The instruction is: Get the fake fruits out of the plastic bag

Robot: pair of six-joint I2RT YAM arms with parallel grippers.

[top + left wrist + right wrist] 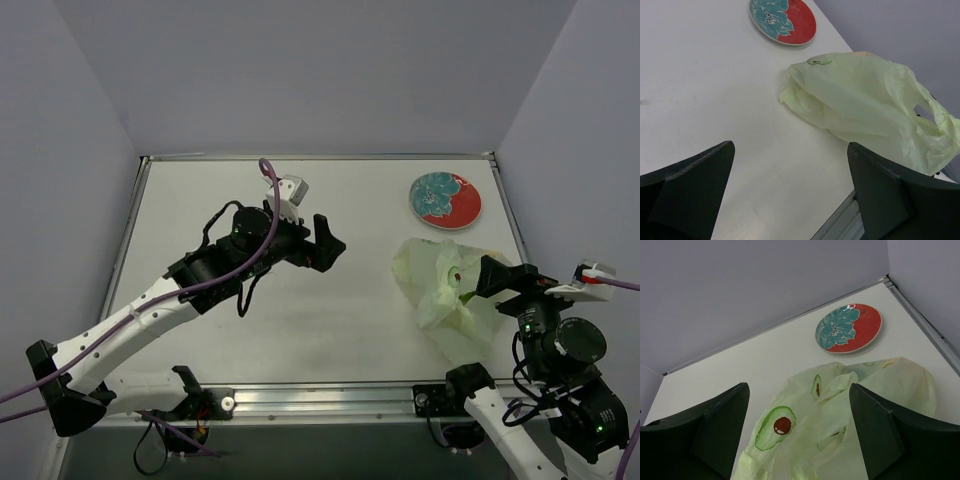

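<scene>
The pale green plastic bag printed with avocados lies crumpled on the right of the white table; it also shows in the left wrist view and the right wrist view. The fake fruits are hidden inside it; only a faint orange tint shows at the bag's far edge. My left gripper is open and empty above mid-table, left of the bag. My right gripper is open high above the bag's right side, with the bag's plastic well below and nothing between the jaws.
A round red-and-teal floral plate sits behind the bag near the back right corner. A metal rail runs along the table's near edge. Grey walls close in the back and both sides.
</scene>
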